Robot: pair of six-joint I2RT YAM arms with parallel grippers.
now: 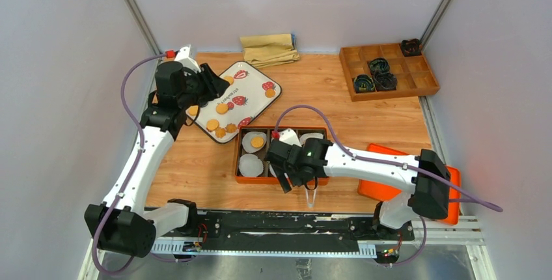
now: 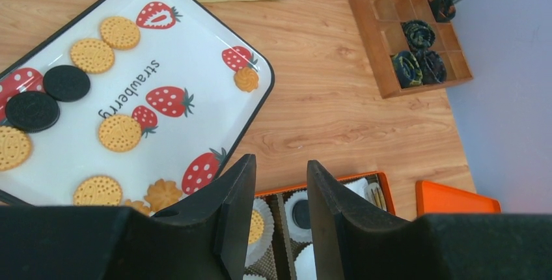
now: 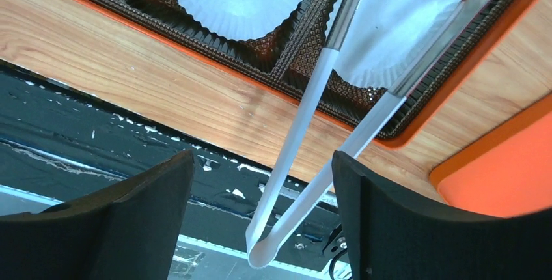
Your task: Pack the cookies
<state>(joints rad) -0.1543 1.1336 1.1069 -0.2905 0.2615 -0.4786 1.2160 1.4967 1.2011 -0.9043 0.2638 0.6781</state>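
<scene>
Several cookies lie on the white strawberry plate [image 2: 215, 39]: golden round ones [image 2: 120, 132], two black ones [image 2: 66, 83] and flower-edged ones [image 2: 163, 194]; they also show in the top view [image 1: 213, 124]. The orange box [image 1: 237, 163] holds white paper cups, one with a golden cookie [image 1: 258, 142], one with a black cookie [image 2: 301, 213]. My left gripper [image 2: 280, 166] is open and empty high above the plate's back-left edge. My right gripper [image 3: 260, 159] is wide open over the box's front edge [image 1: 289, 185]. White tongs [image 3: 306, 130] lie between its jaws, not gripped, tips in the box.
A folded tan cloth [image 1: 268, 49] lies at the back. A wooden compartment tray [image 1: 416, 84] with dark coiled items stands at the back right. An orange lid [image 1: 381, 189] lies at the right under my right arm. The black base rail [image 3: 97, 130] runs along the near edge.
</scene>
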